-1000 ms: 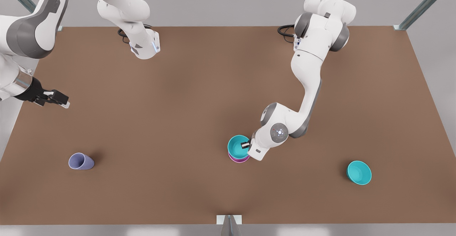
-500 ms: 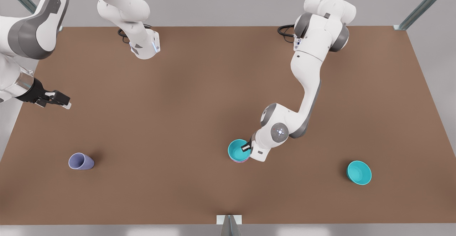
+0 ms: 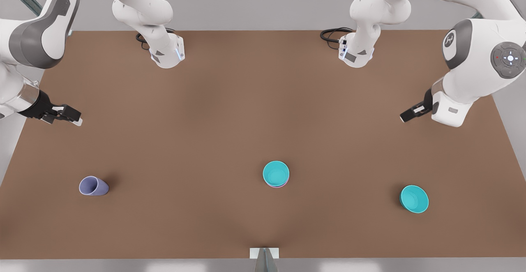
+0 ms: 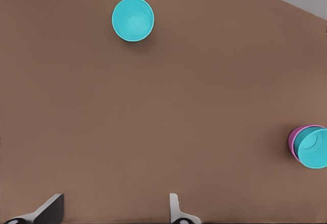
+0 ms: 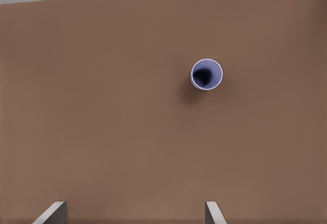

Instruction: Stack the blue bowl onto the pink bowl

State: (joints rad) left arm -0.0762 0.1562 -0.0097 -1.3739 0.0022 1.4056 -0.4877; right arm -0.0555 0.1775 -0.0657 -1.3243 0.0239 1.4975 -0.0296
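Note:
The blue bowl (image 3: 275,173) sits nested inside the pink bowl (image 3: 276,186), near the table's front middle. Only a thin magenta edge of the pink one shows below it. In the left wrist view the blue bowl (image 4: 312,150) rests in the pink bowl (image 4: 292,141). My left gripper (image 3: 411,114) hangs open and empty at the front view's right, high above the table and far from the stack. Its fingertips (image 4: 52,208) stand wide apart around the left gripper (image 4: 113,211). My right gripper (image 3: 68,116) waits open at the front view's left, the right gripper (image 5: 132,213) over bare table.
A second teal bowl (image 3: 414,199) sits alone at the front right, also the teal bowl (image 4: 133,19). A lavender cup (image 3: 93,186) stands at the front left, the same cup (image 5: 206,74) seen from above. Both arm bases stand at the table's far edge (image 3: 263,31).
My left gripper let go of the blue bowl's rim and pulled up and away to the front view's right. The blue bowl settled lower into the pink one. The right arm stayed put.

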